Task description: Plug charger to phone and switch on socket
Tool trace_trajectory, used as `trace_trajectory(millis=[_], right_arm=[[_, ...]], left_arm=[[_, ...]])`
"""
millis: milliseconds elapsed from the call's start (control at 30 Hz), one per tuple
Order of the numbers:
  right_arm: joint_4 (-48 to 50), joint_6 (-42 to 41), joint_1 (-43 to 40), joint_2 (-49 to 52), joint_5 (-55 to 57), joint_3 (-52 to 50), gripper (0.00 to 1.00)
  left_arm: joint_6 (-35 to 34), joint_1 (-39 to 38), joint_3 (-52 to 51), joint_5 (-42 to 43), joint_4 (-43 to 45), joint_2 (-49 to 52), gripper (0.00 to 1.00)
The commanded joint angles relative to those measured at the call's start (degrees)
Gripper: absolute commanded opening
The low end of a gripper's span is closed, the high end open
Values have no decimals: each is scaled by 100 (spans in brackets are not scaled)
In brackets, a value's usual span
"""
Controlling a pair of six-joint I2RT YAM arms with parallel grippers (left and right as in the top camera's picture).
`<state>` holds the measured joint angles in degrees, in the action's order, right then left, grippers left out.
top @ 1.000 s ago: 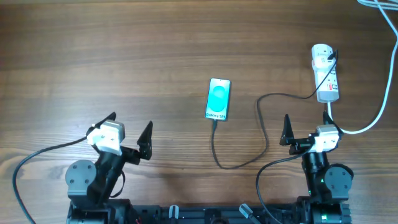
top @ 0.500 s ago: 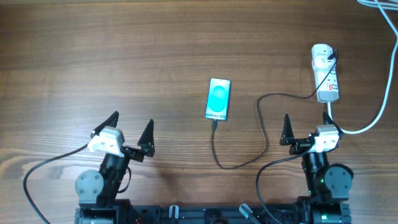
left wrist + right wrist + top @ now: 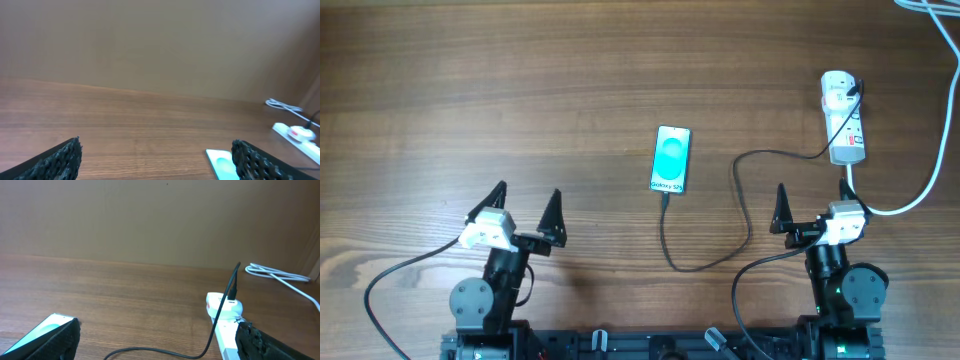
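Seen from overhead, the phone (image 3: 670, 159) lies face up near the middle of the tabletop (image 3: 520, 80). Its long axis runs 12 to 6 o'clock, tipped slightly toward 1, with the white text strip at the 6 o'clock end. The charger (image 3: 748, 215) meets that end, loops down toward 6 o'clock, then climbs to the socket (image 3: 844, 120) at the phone's 2 o'clock. The socket also lies 12 to 6, grey end at 6 o'clock, with the white cable (image 3: 920, 195) curving away from it.

Only the overhead view shows the full cable run and both hands. The left hand (image 3: 527, 190), at the phone's 8 o'clock, and the right hand (image 3: 815, 192), at its 4 o'clock, are released, fingers spread, holding nothing.

The right wrist view adds height: the black plug (image 3: 233, 287) stands upright in the socket's (image 3: 225, 311) far end, with the phone (image 3: 45, 332) at 9 o'clock. The left wrist view catches only a corner of the phone (image 3: 220, 162) and the socket (image 3: 297, 135) at 3 o'clock.
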<state>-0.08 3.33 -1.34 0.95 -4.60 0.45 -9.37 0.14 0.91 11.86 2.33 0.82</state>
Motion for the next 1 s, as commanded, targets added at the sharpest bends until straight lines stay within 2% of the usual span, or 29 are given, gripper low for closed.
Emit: trace_trajectory(millis=[0, 33, 167, 300, 467, 967], right_arm=[[17, 76, -24, -74, 79, -15, 100], [15, 76, -24, -74, 76, -15, 100], [17, 76, -24, -74, 76, -15, 99], [17, 76, -24, -74, 76, -15, 100], [17, 76, -24, -74, 76, -15, 100], [17, 76, -24, -74, 76, -15, 99]], left_arm=[[146, 205, -57, -142, -308, -66, 100], [391, 201, -57, -149, -546, -66, 100], [1134, 186, -57, -249, -603, -66, 100], [1178, 181, -57, -382, -623, -66, 100], [1172, -39, -57, -951, -680, -66, 100], [1003, 87, -59, -1047, -686, -66, 100]])
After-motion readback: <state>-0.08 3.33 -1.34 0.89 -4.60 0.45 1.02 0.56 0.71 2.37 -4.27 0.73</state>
